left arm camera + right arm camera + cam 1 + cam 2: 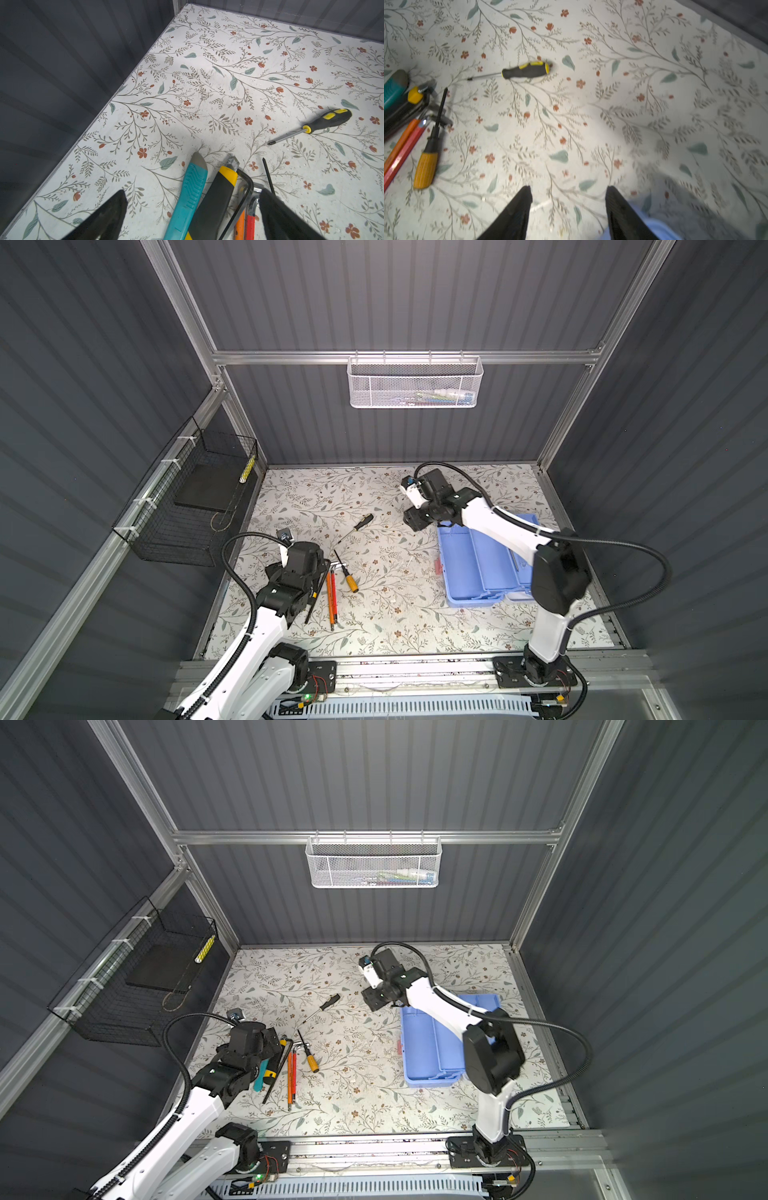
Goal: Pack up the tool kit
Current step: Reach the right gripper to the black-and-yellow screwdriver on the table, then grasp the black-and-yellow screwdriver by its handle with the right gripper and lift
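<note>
Left wrist: left gripper spread wide over teal cutter (prob. lining up pick); right gripper parted, empty, by tool kit.

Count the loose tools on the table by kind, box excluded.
Screwdrivers: 2
Knives: 2
Hex key: 1
Long-handled tools, one orange and one red, kind unclear: 2
Total: 7
</note>
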